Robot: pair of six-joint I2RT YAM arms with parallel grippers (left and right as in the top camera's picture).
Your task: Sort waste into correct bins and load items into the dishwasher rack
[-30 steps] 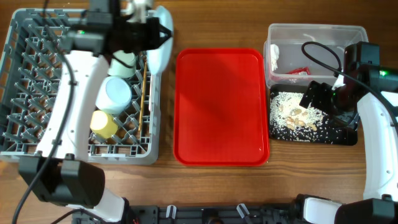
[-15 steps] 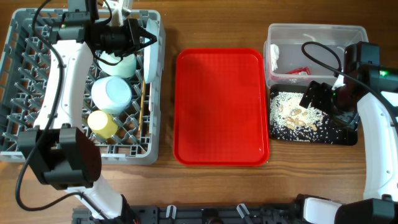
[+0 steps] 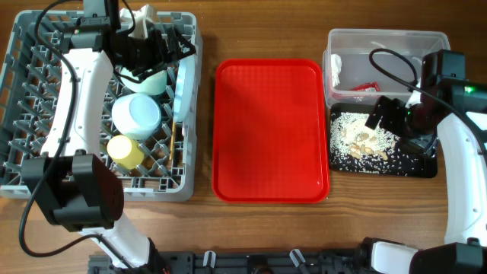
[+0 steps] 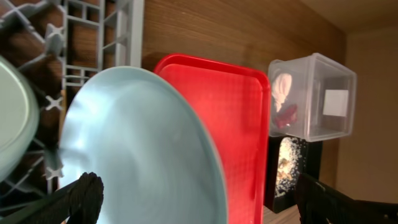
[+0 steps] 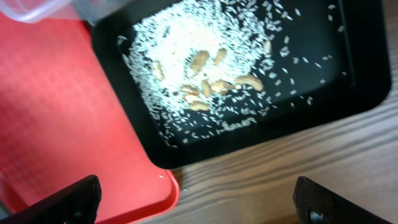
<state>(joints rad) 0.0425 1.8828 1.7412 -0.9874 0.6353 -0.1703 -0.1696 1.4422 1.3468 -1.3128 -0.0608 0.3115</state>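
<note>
Okay, your left tool (image 4: pixel 202 198) is spread wide; the plate (image 4: pixel 137 149) stands on edge in the rack (image 3: pixel 30 106), right in front of it. Your right tool (image 5: pixel 199 200) is also wide, above the rice (image 5: pixel 205 56) in the black tray (image 5: pixel 351 74).

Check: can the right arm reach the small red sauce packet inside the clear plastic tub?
Probably yes: the tub is open-topped, nothing covers the packet, and the right arm hovers just beside it.

The counter (image 3: pixel 266 23) is brown wood, grain running 9 o'clock to 3 o'clock in the overhead view. Lighting is even, with soft shadows. In the left wrist view a plain beige surface (image 4: pixel 373 93) occupies 3 o'clock
</note>
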